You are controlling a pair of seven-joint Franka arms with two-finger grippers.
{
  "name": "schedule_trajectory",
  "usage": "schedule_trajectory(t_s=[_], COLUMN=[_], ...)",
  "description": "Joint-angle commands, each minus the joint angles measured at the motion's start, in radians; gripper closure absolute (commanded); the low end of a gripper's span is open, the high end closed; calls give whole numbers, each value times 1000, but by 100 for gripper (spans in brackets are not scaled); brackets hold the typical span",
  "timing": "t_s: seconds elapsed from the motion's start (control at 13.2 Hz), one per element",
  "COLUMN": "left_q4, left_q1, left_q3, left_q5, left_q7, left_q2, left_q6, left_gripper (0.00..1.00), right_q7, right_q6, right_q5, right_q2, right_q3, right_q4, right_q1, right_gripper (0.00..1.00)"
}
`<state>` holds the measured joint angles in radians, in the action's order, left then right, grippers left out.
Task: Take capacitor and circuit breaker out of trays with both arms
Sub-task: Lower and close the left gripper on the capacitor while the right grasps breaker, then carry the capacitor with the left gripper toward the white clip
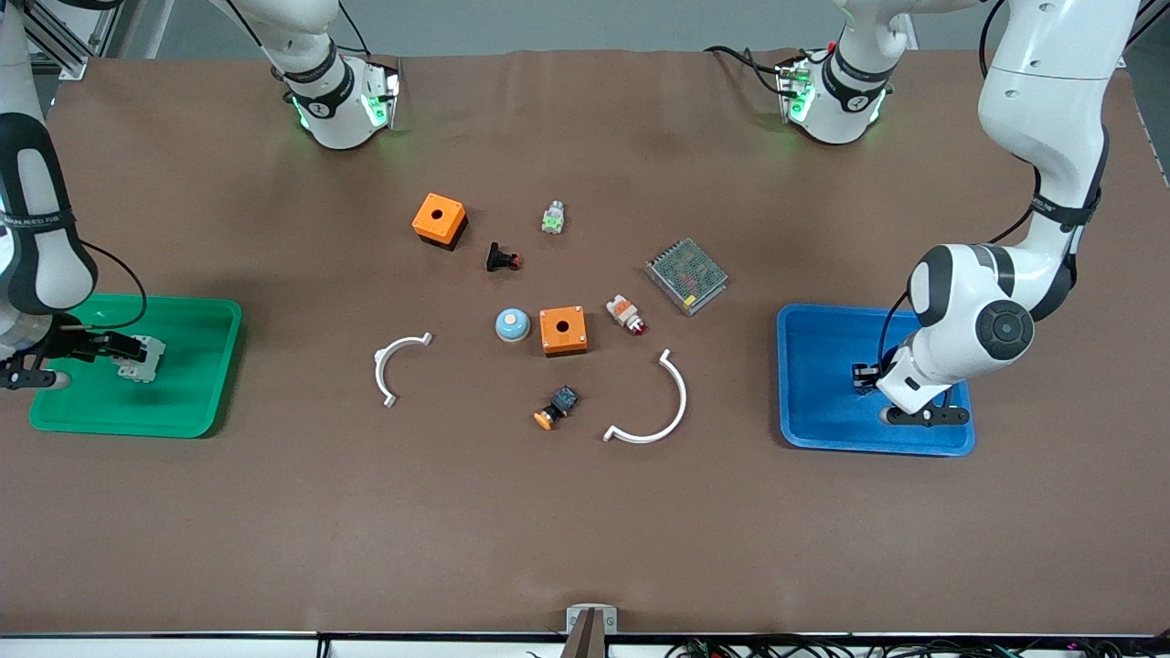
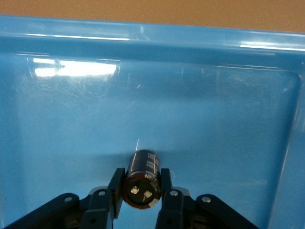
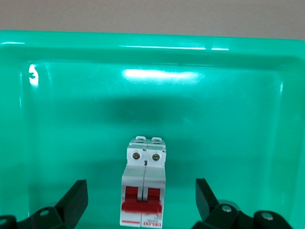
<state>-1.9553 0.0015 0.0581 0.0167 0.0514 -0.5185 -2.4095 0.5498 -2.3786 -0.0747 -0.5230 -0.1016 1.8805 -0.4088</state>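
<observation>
The capacitor [image 2: 143, 167], a small dark cylinder with a dark end face, sits between the fingers of my left gripper [image 2: 141, 180], which is shut on it low over the floor of the blue tray [image 2: 200, 119]. In the front view my left gripper [image 1: 864, 376] is in the blue tray [image 1: 823, 402]; the capacitor does not show there. The breaker [image 3: 145, 167], white with red levers, lies on the floor of the green tray [image 3: 228, 124]. My right gripper [image 3: 141, 198] is open wide around it, with neither finger touching. In the front view the breaker [image 1: 142, 358] lies in the green tray [image 1: 192, 384] by my right gripper [image 1: 123, 347].
In the middle of the table lie two orange boxes [image 1: 440, 219] [image 1: 562, 330], a black push button [image 1: 502, 259], a mesh-covered box [image 1: 686, 275], a white-orange part [image 1: 626, 313], a blue dome [image 1: 513, 324], a blue-black switch [image 1: 557, 408] and two white arcs [image 1: 395, 364] [image 1: 656, 411].
</observation>
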Motion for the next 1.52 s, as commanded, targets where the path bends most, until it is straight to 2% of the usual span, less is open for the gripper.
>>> schedule_trajectory(t_s=[0.0,0.23,0.38,0.61,0.83,0.98,1.21,1.29,1.44], left_q4=[-4,-1,9,110,246,330,493,542,642], left_q1=[2,2,-1,-3,-30,-108,-248,-285,-374], left_q3=[-1,0,6,83,173,186,186,186,169], left_q5=[2,2,2,-1,-11,-11,-8,-4,5], left_q7=[-12,-5,-4,66,173,319,508,569,660], left_q2=[5,20,90,123,101,54,-73,-124,-222], left_q6=[-13,4,123,318,412,421,423,423,420], left_gripper=[76,77,78,78,78,78,78,78,78], right_q7=[65,68,68,71,71,71,70,70,68], right_q6=[-16,-37,-56,-68,-164,-169,-169,-169,-157], right_q5=[-30,-28,-28,-30,-30,-30,-30,-30,-30], right_q2=[-23,-41,-55,-60,-55,-54,-54,-52,-48], right_q3=[14,14,14,14,14,14,14,14,14], right_q4=[-11,-12,-11,0,63,66,65,66,65], right_q1=[-15,-16,-18,-25,-25,-27,-27,-27,-24], right_gripper=[0,0,0,0,1,3,10,16,38])
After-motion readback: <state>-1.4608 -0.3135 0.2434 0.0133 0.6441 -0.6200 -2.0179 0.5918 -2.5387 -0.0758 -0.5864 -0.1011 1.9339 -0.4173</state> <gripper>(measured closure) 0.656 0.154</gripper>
